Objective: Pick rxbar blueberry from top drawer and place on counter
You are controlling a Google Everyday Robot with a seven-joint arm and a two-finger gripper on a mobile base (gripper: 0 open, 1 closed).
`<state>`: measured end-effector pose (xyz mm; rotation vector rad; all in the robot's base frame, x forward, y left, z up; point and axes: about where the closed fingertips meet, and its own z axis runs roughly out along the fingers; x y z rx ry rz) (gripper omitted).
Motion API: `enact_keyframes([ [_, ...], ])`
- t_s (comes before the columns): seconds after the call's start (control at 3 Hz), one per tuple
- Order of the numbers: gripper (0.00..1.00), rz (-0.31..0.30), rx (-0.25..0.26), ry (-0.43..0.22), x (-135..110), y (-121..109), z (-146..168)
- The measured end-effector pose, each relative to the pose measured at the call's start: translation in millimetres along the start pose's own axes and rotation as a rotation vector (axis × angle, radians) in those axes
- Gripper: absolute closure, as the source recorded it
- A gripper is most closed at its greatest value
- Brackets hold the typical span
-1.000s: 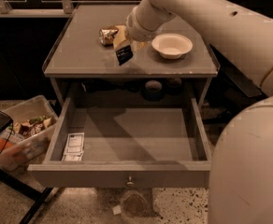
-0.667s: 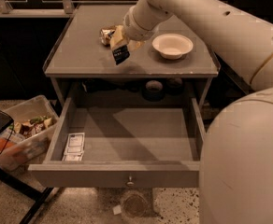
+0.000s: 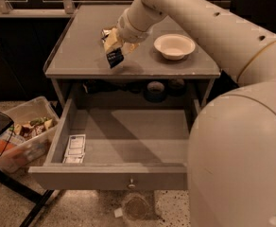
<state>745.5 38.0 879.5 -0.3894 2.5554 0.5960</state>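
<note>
Navy-blue wrapper with white print is seen at the fingers of the gripper [image 3: 113,50], and the gripper is judged to be opening to release the rxbar blueberry [image 3: 115,58], which is tilted at the fingertips with its lower end pointed down. The bar is low over the counter [image 3: 79,44], near the front edge; whether its lower corner touches the surface cannot be told, though a shadow is cast just beside it. Directly behind the gripper a shiny foil object [image 3: 104,32] is partly hidden, and it cannot be named more exactly. Off to the gripper's far side, well apart, a white bowl [image 3: 174,45] is set upright on the same counter. Below and in front of the gripper the top drawer [image 3: 138,141] is pulled fully open, its small knob [image 3: 132,185] showing at the middle of the front panel. Only a white printed packet [image 3: 75,148] is seen lying flat in the drawer's near corner. Further out, on the floor beside the drawer, a clear plastic bin [image 3: 20,136] of mixed items is stood. The pick is judged complete, since the bar is out of the drawer and over the counter. What is left is for the release to be finished and the arm drawn clear.
</note>
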Motion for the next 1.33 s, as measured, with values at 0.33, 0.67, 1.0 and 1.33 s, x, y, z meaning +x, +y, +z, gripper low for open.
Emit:
enact_keyframes([
  [0.33,0.35,-0.007,-0.019,0.009,-6,8,9],
  [0.67,0.12,-0.002,-0.001,0.013,-14,10,19],
  [1.0,0.00,0.018,0.039,0.024,-17,7,26],
  [1.33,0.00,0.019,0.040,0.024,-18,7,26],
])
